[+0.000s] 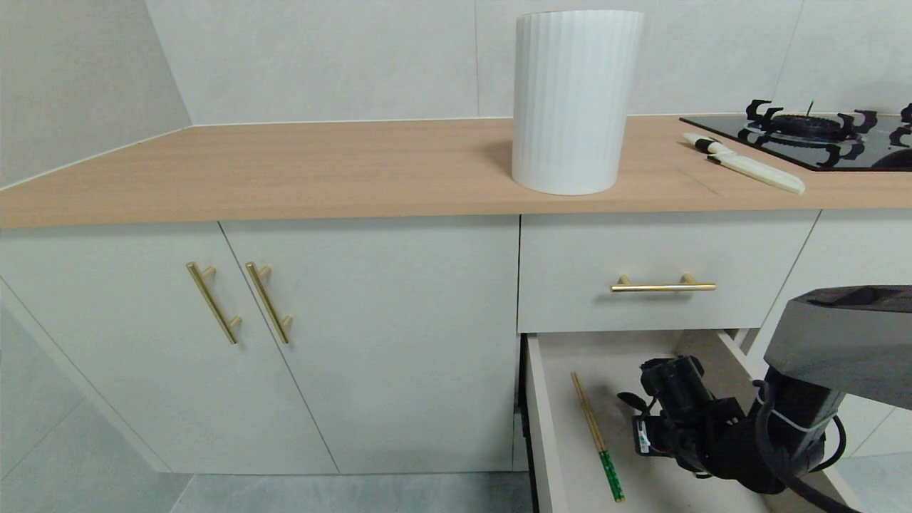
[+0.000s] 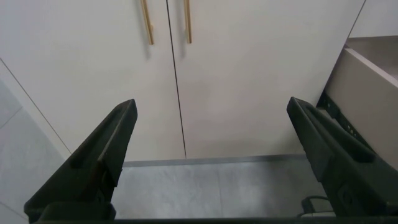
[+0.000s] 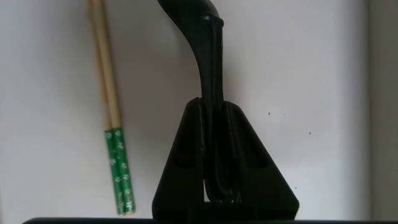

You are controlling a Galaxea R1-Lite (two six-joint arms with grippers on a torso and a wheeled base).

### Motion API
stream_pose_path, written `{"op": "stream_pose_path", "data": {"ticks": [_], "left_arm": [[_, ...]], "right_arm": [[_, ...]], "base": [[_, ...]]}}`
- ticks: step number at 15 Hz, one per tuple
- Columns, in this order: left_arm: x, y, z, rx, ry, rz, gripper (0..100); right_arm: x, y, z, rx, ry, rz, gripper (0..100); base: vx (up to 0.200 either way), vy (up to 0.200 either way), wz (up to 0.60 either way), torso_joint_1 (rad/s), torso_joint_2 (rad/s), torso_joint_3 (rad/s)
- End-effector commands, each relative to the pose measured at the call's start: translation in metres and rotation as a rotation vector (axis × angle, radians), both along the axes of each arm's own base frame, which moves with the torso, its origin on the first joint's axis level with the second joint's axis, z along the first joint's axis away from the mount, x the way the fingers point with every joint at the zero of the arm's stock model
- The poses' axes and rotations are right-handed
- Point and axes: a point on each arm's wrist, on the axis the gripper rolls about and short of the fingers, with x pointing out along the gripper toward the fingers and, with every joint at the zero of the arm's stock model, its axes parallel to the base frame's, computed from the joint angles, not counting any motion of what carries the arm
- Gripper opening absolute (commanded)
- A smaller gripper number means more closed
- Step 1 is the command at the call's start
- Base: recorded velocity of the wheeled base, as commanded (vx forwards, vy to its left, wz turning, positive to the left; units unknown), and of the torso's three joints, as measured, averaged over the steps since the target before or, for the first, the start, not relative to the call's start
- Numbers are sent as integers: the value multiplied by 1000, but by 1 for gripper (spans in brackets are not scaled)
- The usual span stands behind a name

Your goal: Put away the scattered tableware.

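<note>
Your right gripper (image 3: 212, 111) is clenched on the handle of a black spoon (image 3: 208, 43), which sticks straight out past the fingertips. It hangs over the open lower drawer (image 1: 545, 427), with the pale drawer floor beneath it. A pair of wooden chopsticks (image 1: 597, 438) with green ends lies flat in that drawer, just beside the spoon and roughly parallel to it. They are apart, not touching.

Your left gripper (image 2: 211, 112) has its jaws spread wide and carries nothing; it faces the closed cabinet doors (image 2: 249, 74), low near the floor.

On the countertop (image 1: 320, 167) you have a white ribbed canister (image 1: 570, 107) standing upright and a pale knife (image 1: 744, 167) lying near the stove (image 1: 805, 132).
</note>
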Motion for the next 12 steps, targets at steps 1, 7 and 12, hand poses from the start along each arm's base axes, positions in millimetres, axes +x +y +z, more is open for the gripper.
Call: {"op": "stream_pose_path", "data": {"ticks": [1,7,12], "left_arm": [[0,0,0,0,0,-1,100],[0,0,0,0,0,-1,100],[0,0,0,0,0,-1,100]], "right_arm": [[0,0,-6,-8,17,-1,0],[0,-1,-9,-23,18,-11,0],[0,-1,-9,-24,17,-12,0]], "base": [[0,0,0,0,0,0],[0,0,0,0,0,0],[0,0,0,0,0,0]]}}
